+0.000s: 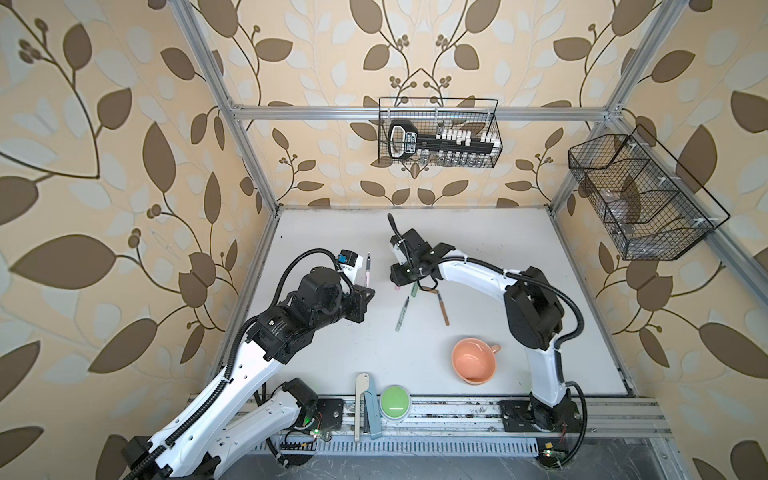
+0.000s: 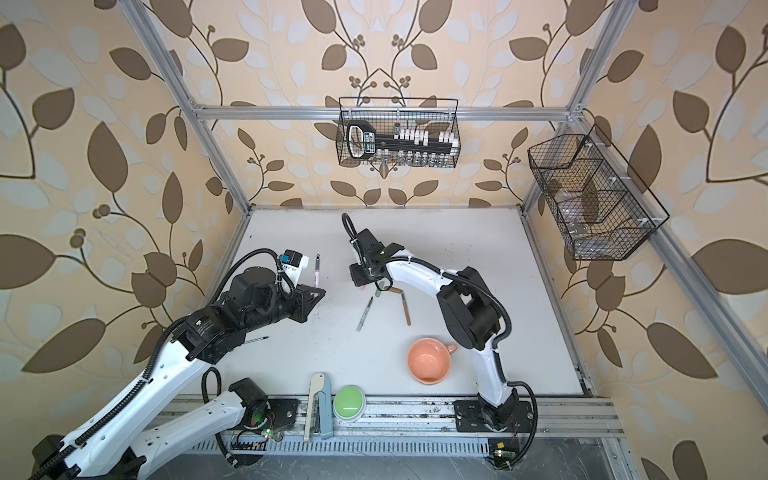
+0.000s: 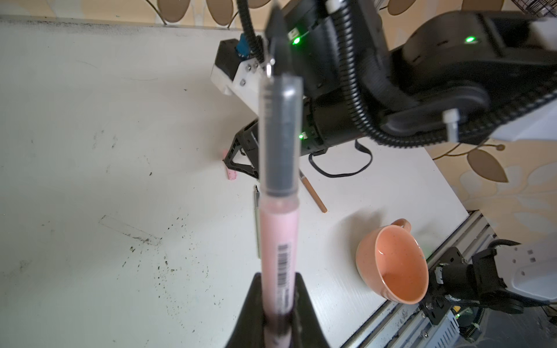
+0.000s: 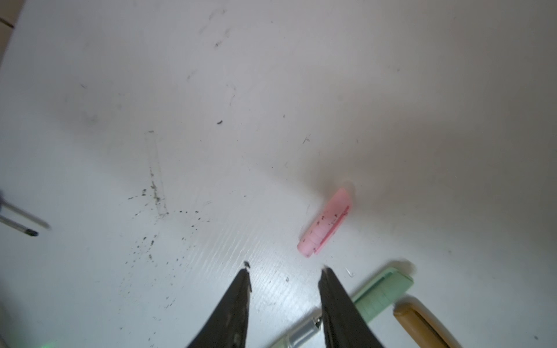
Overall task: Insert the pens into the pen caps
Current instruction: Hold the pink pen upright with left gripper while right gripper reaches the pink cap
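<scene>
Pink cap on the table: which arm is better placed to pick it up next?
Right. The right gripper is open, close to the pink cap; the left gripper is shut on the pink pen.

Top views: bright, even, diffuse light. Worktop (image 1: 332, 232) near white, low contrast. Shadows soft and faint. Wide-angle distortion: frame post (image 1: 215, 75) leans and bows toward picture edges. Slight overall softness.

Left wrist view: pen (image 3: 280, 235) very close to lens, blurred; dark tip fully out of focus, background sharper. Green LEDs (image 3: 297, 40) bloom. Soft shadow beside cup (image 3: 391, 265).

Right wrist view: right hand (image 4: 284, 271) fingers (image 4: 235, 307) dark, blurred. Cap (image 4: 325, 224) slightly soft. Broad grey shadow over part of worktop; streaky sheen near fingertips.
</scene>
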Robot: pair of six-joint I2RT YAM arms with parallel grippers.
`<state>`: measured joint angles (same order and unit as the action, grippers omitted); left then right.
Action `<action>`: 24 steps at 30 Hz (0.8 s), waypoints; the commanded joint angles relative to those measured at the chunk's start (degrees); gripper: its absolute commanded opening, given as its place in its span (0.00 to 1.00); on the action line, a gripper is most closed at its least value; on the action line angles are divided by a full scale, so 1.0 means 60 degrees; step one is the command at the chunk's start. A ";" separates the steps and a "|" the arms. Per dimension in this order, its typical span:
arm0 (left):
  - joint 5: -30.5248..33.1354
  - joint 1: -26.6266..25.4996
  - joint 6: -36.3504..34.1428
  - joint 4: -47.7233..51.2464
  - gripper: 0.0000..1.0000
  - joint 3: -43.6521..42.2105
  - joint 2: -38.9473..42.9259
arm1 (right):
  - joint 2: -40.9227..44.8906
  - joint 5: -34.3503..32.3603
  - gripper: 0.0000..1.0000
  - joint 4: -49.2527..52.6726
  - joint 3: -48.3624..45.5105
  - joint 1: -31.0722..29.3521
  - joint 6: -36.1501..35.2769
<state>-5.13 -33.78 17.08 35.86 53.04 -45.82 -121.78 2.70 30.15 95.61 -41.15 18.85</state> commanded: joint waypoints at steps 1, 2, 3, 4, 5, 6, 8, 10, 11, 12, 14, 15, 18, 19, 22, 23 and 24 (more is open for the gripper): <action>0.0504 -0.0032 0.0216 0.0294 0.07 -0.0174 0.0243 | -0.0477 -0.0312 0.41 0.0615 0.0678 0.0083 -0.0369; 0.0657 -0.0027 0.0249 0.0308 0.07 -0.0197 0.0289 | -0.0651 -0.0360 0.41 0.0746 0.0880 0.0090 -0.0434; 0.0791 -0.0038 0.0270 0.0285 0.07 -0.0211 0.0332 | -0.0801 -0.0428 0.41 0.0874 0.1046 0.0090 -0.0496; 0.0899 -0.0024 0.0271 0.0279 0.07 -0.0204 0.0356 | -0.0953 -0.0450 0.41 0.1039 0.1235 0.0079 -0.0582; 0.1030 -0.0025 0.0266 0.0293 0.07 -0.0195 0.0371 | -0.1072 -0.0475 0.41 0.1159 0.1375 0.0097 -0.0660; 0.1118 -0.0033 0.0260 0.0275 0.07 -0.0174 0.0375 | -0.1128 -0.0503 0.41 0.1171 0.1421 0.0105 -0.0713; 0.1279 -0.0029 0.0259 0.0175 0.07 -0.0217 0.0364 | -0.1192 -0.0627 0.41 0.1065 0.1384 0.0119 -0.0793; 0.1300 -0.0036 0.0248 0.0154 0.07 -0.0179 0.0239 | -0.1290 -0.0619 0.41 0.1087 0.1404 0.0146 -0.0856; 0.1278 -0.0036 0.0230 0.0210 0.06 -0.0129 0.0176 | -0.1347 -0.0590 0.41 0.1097 0.1423 0.0163 -0.0873; 0.1348 -0.0025 0.0278 0.0294 0.05 -0.0098 0.0170 | -0.1393 -0.0548 0.41 0.1111 0.1429 0.0179 -0.0879; 0.1519 -0.0032 0.0353 0.0309 0.05 -0.0192 0.0331 | -0.1476 -0.0479 0.41 0.1135 0.1452 0.0175 -0.0882; 0.1567 -0.0025 0.0384 0.0308 0.05 -0.0235 0.0405 | -0.1516 -0.0473 0.41 0.1138 0.1472 0.0171 -0.0886; 0.1488 -0.0034 0.0376 0.0235 0.06 -0.0277 0.0602 | -0.1743 -0.0382 0.41 0.1191 0.1642 0.0126 -0.0843; 0.1487 -0.0034 0.0361 0.0260 0.07 -0.0268 0.0618 | -0.1838 -0.0303 0.41 0.1229 0.1712 0.0107 -0.0836; 0.1840 -0.0028 0.0345 0.0484 0.06 -0.0129 0.0656 | -0.2046 -0.0252 0.41 0.1296 0.1939 0.0038 -0.0835; 0.1866 -0.0038 0.0328 0.0470 0.06 -0.0152 0.0692 | -0.2087 -0.0266 0.41 0.1281 0.2009 0.0023 -0.0829; 0.1887 -0.0036 0.0330 0.0470 0.06 -0.0158 0.0721 | -0.2141 -0.0227 0.41 0.1253 0.2083 0.0014 -0.0835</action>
<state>3.75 -33.78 18.44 38.44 51.64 -42.44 -132.44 0.54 36.21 106.08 -40.51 14.74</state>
